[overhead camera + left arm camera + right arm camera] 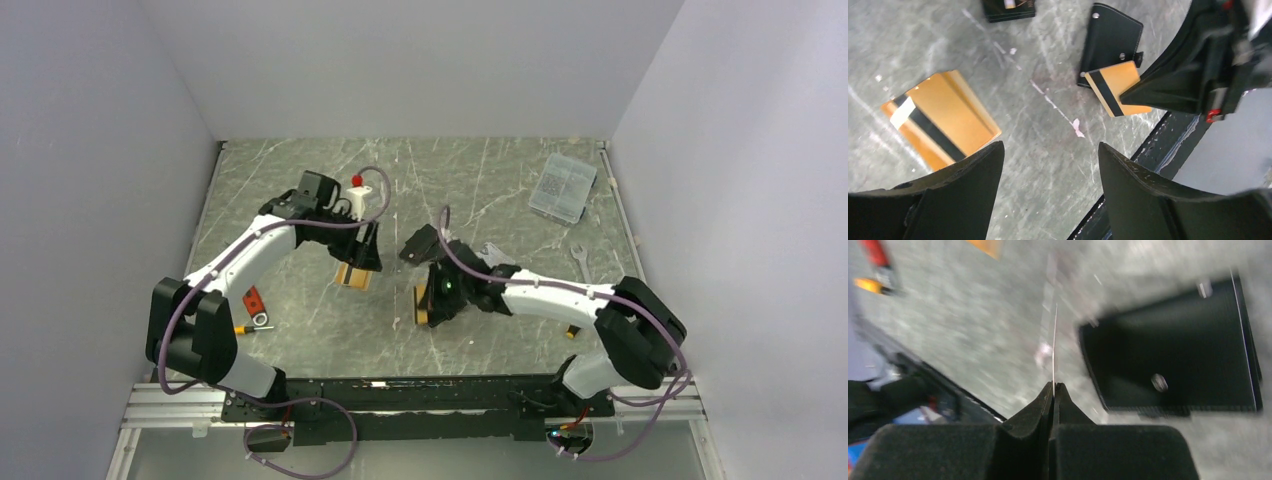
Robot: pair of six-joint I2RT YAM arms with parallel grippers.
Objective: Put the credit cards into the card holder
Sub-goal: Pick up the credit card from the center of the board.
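The right jaws pinch an orange-gold card (pixel 1115 90) just beside the card holder (pixel 1173 360) lying on the tabletop (pixel 470 180), left jaws wide over another gold card (pixel 943 117), so the held card's edge likely needs squaring to the holder's pocket before sliding

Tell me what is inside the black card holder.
The card holder shows only its black outer face and metal studs; its inside is covered. The right end effector pinches an orange card near it.

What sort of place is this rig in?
Probably a lab test cell: plain white walls box in a grey marble-pattern tabletop, two white robot arms mount on an aluminium rail, and props like a clear plastic box lie scattered.
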